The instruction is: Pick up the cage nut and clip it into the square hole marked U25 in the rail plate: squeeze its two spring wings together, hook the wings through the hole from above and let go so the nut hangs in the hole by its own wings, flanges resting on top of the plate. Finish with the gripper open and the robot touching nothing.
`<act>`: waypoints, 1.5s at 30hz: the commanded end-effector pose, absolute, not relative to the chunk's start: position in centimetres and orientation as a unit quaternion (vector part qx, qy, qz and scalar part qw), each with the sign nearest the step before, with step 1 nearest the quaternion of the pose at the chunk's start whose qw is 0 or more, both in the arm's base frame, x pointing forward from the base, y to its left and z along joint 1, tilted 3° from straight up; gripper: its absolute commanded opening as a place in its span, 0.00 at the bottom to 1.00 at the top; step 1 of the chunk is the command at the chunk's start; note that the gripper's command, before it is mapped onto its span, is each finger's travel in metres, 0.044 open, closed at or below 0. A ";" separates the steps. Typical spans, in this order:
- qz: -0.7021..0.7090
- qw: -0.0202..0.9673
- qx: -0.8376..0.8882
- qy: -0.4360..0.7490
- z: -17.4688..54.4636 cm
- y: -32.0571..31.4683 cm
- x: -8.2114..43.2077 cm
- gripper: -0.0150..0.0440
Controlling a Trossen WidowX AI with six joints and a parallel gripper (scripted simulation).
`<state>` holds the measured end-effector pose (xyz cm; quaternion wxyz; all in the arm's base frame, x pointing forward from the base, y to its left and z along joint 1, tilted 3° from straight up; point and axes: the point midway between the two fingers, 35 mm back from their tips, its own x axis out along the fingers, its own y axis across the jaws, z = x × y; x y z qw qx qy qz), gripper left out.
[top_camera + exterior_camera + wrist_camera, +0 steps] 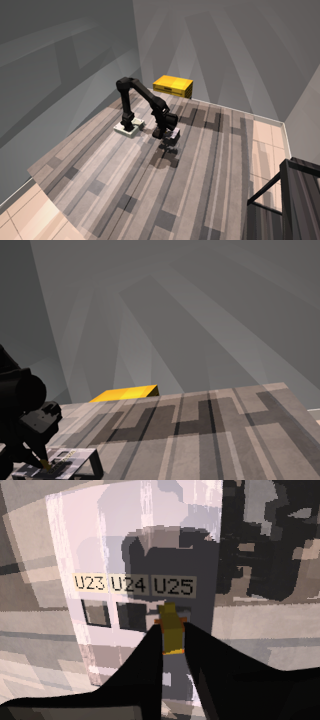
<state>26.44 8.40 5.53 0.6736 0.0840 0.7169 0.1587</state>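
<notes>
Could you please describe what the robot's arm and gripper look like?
The arm is matte black, with chunky rounded joints and straight links. The gripper is black too, its two fingers tapering to narrow tips. I can make out no cables or markings on either.
</notes>
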 end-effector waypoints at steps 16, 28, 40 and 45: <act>0.173 0.671 0.097 0.714 5.5 8.2 26.5 0.31; 0.176 0.670 0.100 0.714 5.4 8.1 26.5 0.31; 0.180 0.669 0.105 0.713 5.4 8.0 26.5 0.31; 0.182 0.669 0.107 0.713 5.3 7.9 26.5 0.31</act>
